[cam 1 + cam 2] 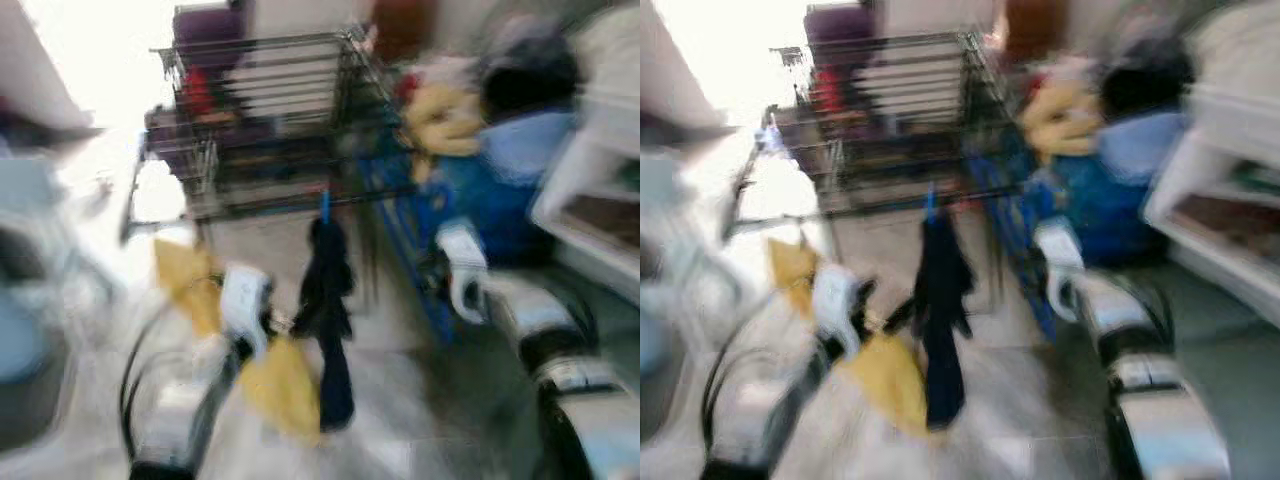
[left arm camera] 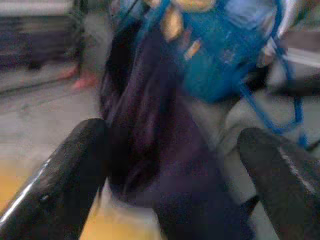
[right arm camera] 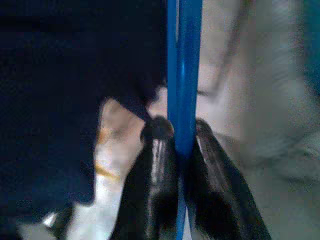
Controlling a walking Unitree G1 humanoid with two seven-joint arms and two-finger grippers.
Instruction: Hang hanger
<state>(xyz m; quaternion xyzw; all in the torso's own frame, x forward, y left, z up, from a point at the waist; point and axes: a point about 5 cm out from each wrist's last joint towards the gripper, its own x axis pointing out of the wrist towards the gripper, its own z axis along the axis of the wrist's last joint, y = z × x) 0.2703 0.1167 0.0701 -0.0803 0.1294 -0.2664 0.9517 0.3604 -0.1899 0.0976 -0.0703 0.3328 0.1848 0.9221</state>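
Landmark for all placements: metal drying rack (image 1: 270, 120), far side of the floor, dark wire rails running across; both head views heavily blurred.

1. Left gripper (image 1: 262, 318). Below and left of the rack, beside a yellow cloth (image 1: 280, 390). Its wrist view shows 2 black fingers (image 2: 55, 185) spread wide with nothing between them; released. A dark garment (image 2: 165, 150) hangs directly ahead of the gap, near but not clearly touching.

2. Dark garment, head view (image 1: 330, 320). Hangs straight down from the rack's near bottom rail, long axis vertical, between the 2 arms. A small blue piece (image 1: 325, 205) shows at its top by the rail; whether that is a hook already seated cannot be told through the blur.

3. Blue hanger (image 3: 184, 75). In the right wrist view a blue bar runs vertically between the 2 black fingers, which press on it from both sides; clenched on the bar. The dark garment lies just beside it.

4. Right gripper (image 1: 462, 290). Below and right of the rack, near a blue frame (image 1: 405, 240) and a blue bag (image 1: 500, 200).

Key relation: the rack rail lies up and ahead of the right gripper, and the bar's long axis stands upright. Judged: the right arm carries the hanging; the left is nearer the garment to steady it.
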